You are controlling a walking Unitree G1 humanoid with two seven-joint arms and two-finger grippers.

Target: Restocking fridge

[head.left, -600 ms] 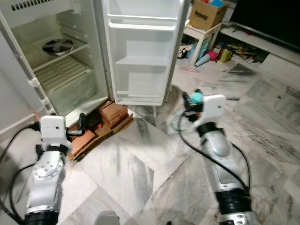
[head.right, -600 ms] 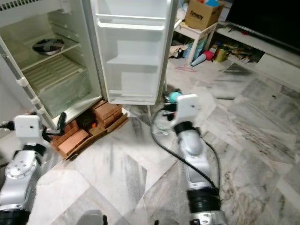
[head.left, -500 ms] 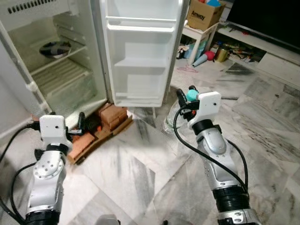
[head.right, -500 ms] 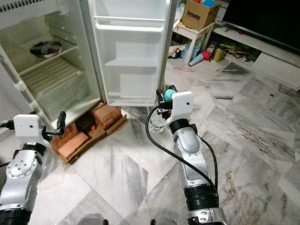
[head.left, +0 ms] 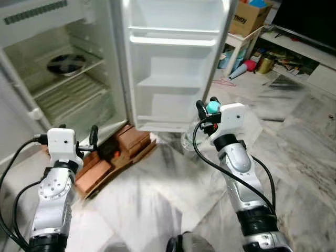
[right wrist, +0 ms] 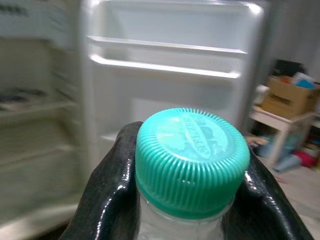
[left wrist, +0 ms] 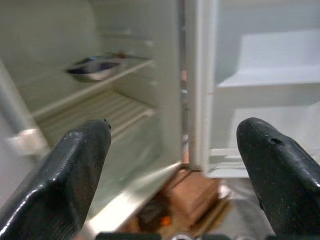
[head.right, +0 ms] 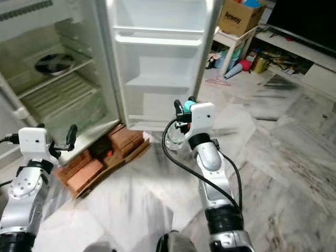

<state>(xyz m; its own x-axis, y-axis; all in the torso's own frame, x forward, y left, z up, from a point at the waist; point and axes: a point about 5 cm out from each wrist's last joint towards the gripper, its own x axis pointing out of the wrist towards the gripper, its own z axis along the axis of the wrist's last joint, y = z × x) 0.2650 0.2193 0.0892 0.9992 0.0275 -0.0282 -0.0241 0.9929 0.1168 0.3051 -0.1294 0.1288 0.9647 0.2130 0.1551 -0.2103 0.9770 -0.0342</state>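
Observation:
A white fridge [head.left: 63, 68] stands open ahead, its door [head.left: 176, 63] swung wide with bare door shelves. Inside, a dark bowl [head.left: 66, 64] rests on a wire shelf. My right gripper [head.left: 206, 107] is shut on a clear water bottle [head.left: 191, 137] with a teal cap [right wrist: 192, 155], held by the neck in front of the door's lower shelf. My left gripper [head.left: 76, 135] is raised low at the left with its fingers [left wrist: 75, 175] spread open and nothing between them, facing the fridge's interior.
Bricks and cardboard [head.left: 118, 152] prop up the fridge's base. At the back right stand a white side table [head.left: 244, 39] with a cardboard box [head.left: 248, 16], floor clutter and a low TV bench [head.left: 310, 47]. Marble floor stretches to the right.
The camera has moved closer to the fridge and turned toward it. My right gripper keeps hold of the bottle, now nearer the door; the left arm has moved a little too.

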